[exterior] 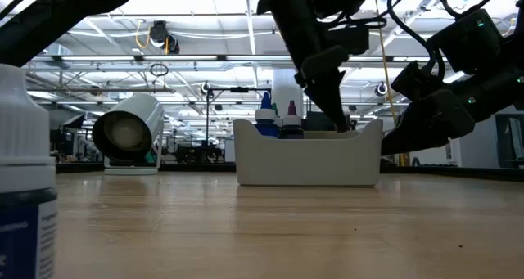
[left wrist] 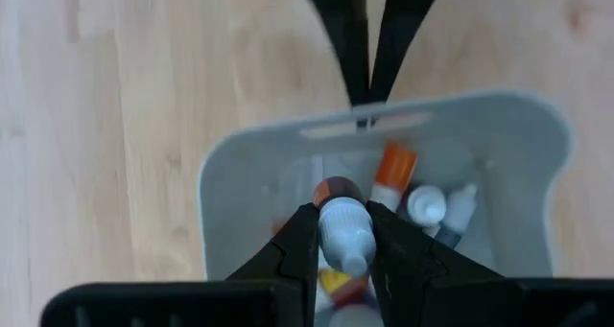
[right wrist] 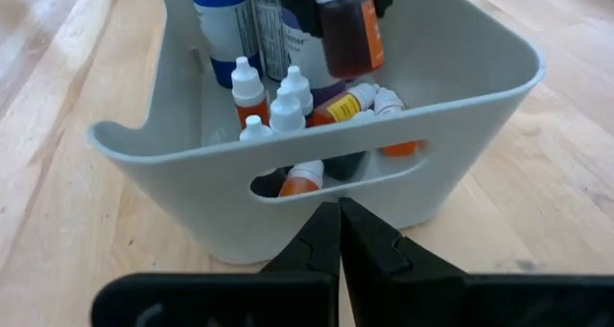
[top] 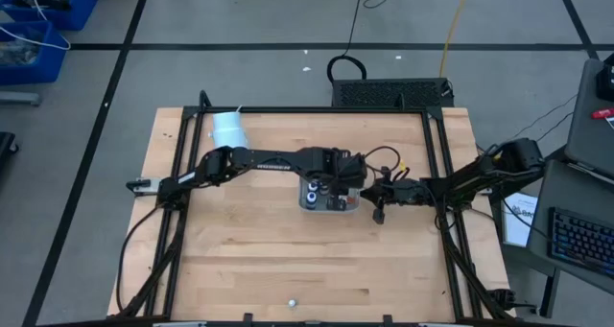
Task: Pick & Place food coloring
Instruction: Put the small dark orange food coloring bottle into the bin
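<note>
A pale grey bin point(top: 321, 200) with handle slots stands mid-table and holds several small food coloring bottles point(right wrist: 288, 106), white-capped, some orange or red. My left gripper point(left wrist: 343, 241) reaches down into the bin from the table's left and is shut on one bottle point(right wrist: 350, 30) of red-brown liquid. My right gripper point(right wrist: 339, 217) is shut, slanting down, with its fingertips at the bin's right end wall point(right wrist: 317, 188), just under the handle slot. My left gripper pinches the bottle's white cap end point(left wrist: 345, 226) between its two fingers, coming from above and slanting down. The bottle hangs upright below the fingers, its body point(right wrist: 353, 39) clear above the other bottles inside the bin. My right gripper's shut tips stand against the bin's end wall; I cannot tell whether they touch it.
A pale blue-white cup point(top: 228, 130) lies on its side at the far left of the table. One white bottle with a blue label point(exterior: 24, 173) stands alone near the front edge point(top: 292, 304). A black frame point(top: 441, 154) borders the table.
</note>
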